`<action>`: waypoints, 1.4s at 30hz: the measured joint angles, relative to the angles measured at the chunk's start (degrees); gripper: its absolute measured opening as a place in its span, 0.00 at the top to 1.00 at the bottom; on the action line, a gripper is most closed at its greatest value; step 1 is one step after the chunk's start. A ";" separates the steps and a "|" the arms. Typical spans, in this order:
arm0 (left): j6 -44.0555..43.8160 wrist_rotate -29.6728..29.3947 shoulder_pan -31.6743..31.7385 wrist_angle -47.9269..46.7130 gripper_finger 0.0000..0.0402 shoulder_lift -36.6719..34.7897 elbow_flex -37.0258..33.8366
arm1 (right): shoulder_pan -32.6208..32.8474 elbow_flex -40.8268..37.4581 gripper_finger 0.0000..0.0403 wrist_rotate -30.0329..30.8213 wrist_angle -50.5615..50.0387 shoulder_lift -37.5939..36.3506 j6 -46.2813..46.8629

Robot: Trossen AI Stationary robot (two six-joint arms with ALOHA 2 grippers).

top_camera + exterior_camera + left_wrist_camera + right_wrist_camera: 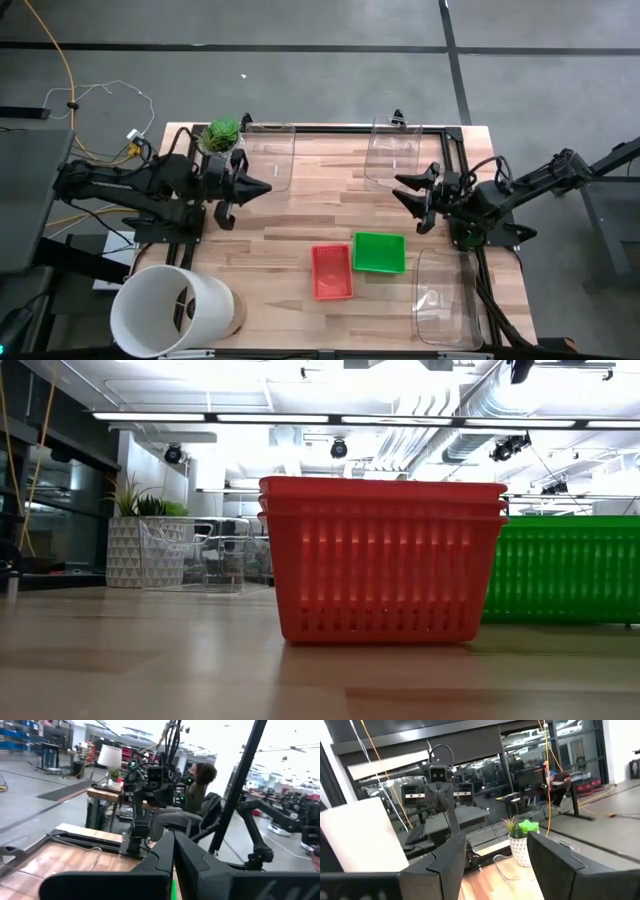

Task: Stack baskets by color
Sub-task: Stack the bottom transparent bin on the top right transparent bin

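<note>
**benchrat:** Going left to right from overhead. The left tool [262,187] is clamped fully shut with nothing in it, hovering over the bare back-left part of the light wooden slatted table [270,260], just in front of the small potted green plant in its white patterned pot [222,133]. I'll use the stack of red mesh-sided rectangular plastic baskets [332,271] as my landmark. It sits toward the front of the table, a bit right of centre. From the table-level camera you can see several red rims nested together [385,490].

**two_finger_tom:** And the green one?

**benchrat:** The bright green mesh-sided rectangular plastic basket [380,252] is just right of the red stack, touching or nearly so, and slightly further back. I can't tell whether it's one basket or several. The red stack's long axis runs front to back, the green's runs side to side.

**two_finger_tom:** Which arm is closer?

**benchrat:** The right tool [402,189] is behind the red stack and to its right, fingers about half open, holding nothing. It's clearly nearer the green basket than the left tool is. Both colours look sorted already, so I'd guess there's little left to do. If anything needs a nudge, the right arm has the shorter reach, coming forward and slightly inward.
</note>
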 joint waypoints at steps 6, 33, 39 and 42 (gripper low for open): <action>-2.49 -2.10 -0.03 7.45 1.00 -2.21 -6.31 | 0.02 1.00 0.51 -0.02 -3.50 0.08 3.61; -7.06 -3.78 0.08 12.60 1.00 -4.74 -12.25 | 16.17 34.53 0.51 -46.80 -86.30 37.34 104.39; -7.06 -3.74 0.07 12.62 1.00 -4.75 -12.26 | 17.01 34.51 0.51 -45.48 -86.45 44.82 107.54; -6.95 -3.72 0.07 12.60 1.00 -4.74 -12.25 | 16.98 34.46 0.51 -45.86 -87.56 48.60 107.59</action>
